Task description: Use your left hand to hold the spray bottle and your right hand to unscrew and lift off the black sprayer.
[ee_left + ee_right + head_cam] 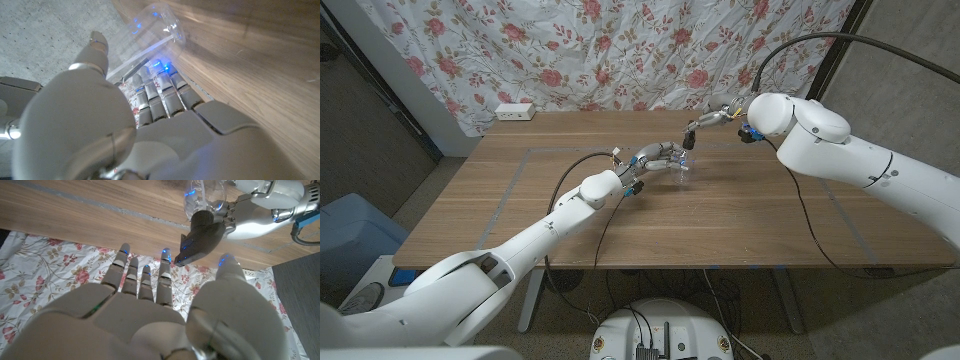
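Head view: left hand (pixel 655 158) grips the clear bottle (pixel 680 172); right hand (pixel 715 120), fingers spread, hovers beside the black sprayer (pixel 201 237).

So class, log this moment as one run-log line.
left hand: grips clear spray bottle | right hand: open, near black sprayer, not touching | sprayer: still on

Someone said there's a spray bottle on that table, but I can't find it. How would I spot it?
Start at the wooden table and follow the robot's left arm to its left hand near the middle. The spray bottle stands in that hand's grip, clear and almost see-through. Its black sprayer on top, dark against the pale hands, gives it away; the right hand hovers just beyond it.
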`<state>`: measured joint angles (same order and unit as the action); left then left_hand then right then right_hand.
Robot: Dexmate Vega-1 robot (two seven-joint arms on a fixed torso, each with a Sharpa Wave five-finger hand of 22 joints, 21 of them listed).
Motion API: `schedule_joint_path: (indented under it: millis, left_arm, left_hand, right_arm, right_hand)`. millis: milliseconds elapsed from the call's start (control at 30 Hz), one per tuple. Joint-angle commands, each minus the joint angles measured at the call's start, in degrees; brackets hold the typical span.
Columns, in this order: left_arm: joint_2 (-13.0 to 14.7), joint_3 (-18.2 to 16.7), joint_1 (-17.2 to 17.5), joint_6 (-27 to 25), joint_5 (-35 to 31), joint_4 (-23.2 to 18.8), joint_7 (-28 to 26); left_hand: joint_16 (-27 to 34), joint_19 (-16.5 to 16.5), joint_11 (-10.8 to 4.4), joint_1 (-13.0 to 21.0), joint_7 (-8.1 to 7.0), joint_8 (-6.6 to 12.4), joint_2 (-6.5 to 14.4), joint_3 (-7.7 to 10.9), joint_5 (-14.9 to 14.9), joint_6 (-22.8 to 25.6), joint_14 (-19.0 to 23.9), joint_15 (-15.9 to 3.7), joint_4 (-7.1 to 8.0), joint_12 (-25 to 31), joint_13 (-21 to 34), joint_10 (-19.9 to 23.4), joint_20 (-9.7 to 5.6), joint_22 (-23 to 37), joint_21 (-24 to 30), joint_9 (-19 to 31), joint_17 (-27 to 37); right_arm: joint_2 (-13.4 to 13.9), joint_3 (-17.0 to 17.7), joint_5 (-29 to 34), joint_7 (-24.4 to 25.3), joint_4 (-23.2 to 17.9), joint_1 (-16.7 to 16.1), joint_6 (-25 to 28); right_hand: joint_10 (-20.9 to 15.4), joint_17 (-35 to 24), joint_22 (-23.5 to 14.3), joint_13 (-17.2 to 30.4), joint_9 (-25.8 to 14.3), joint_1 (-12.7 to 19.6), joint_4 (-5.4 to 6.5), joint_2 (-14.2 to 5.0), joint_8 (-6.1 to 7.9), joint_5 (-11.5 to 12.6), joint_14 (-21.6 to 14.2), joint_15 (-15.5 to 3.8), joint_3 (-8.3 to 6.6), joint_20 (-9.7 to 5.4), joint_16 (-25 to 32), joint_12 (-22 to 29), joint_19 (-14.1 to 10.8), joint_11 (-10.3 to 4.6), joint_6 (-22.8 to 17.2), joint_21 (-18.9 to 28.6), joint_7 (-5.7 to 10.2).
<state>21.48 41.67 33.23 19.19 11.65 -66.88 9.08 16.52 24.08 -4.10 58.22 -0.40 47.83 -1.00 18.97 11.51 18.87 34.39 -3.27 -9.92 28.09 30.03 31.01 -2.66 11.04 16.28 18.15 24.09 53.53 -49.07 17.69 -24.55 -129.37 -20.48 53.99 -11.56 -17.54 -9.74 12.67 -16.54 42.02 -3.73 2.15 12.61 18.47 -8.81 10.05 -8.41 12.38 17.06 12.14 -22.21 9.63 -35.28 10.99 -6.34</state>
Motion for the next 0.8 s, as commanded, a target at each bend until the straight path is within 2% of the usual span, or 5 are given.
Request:
schedule_joint_path:
  millis: [33, 333, 800]
  left_arm:
    - [-0.12, 0.09, -0.10, -0.11, -0.08, 0.16, -0.12]
    - [-0.16, 0.14, -0.06, -0.33, -0.01, 0.02, -0.10]
    - [-0.53, 0.34, -0.50, 0.29, 0.01, 0.89, 0.40]
  left_hand:
    - [-0.13, 0.42, -6.50, 0.61, -2.63, 14.60, 7.23, 0.36, 0.40, 3.28, 0.51, -7.57, 0.10, 0.43, 8.53, 6.79, 0.06, 0.22, 0.41, 0.17, 0.15]
    - [-0.15, 0.41, -6.46, 0.63, -2.65, 14.70, 7.30, 0.34, 0.41, 3.18, 0.46, -7.68, 0.11, 0.42, 8.60, 6.87, 0.07, 0.21, 0.41, 0.14, 0.27]
    - [-0.21, 0.41, -6.39, 0.58, -2.70, 14.86, 7.33, 0.30, 0.40, 3.24, 0.49, -7.63, 0.15, 0.31, 8.65, 6.78, 0.05, 0.21, 0.42, 0.05, 0.34]
  right_arm:
    - [-1.31, -2.90, 1.47, -0.95, 1.44, 1.88, 1.86]
    - [-1.79, -4.52, 2.58, -1.27, 1.58, 2.66, 2.80]
    - [-2.07, -4.46, 2.41, -0.73, 1.42, 2.34, 2.49]
  right_hand:
    - [0.05, 0.01, -0.14, 0.11, -0.25, 1.05, -0.69, -0.79, 0.10, 0.62, -0.04, -0.14, -0.30, -0.14, -0.23, 0.03, -0.28, 0.39, 0.31, 0.08, 0.30]
    - [-0.05, 0.15, -0.13, 0.23, -0.62, 3.01, -2.29, -1.31, 0.39, 1.13, 0.04, -0.31, -1.36, -0.18, -0.47, 0.24, -0.47, 0.31, 0.30, 0.08, 0.75]
    - [-0.06, 0.32, -0.13, 0.35, -1.14, 6.20, -4.48, -2.16, 0.70, 1.63, -0.20, -0.94, -2.98, -0.29, -0.62, 0.40, -1.22, -0.13, 0.40, 0.24, 1.36]
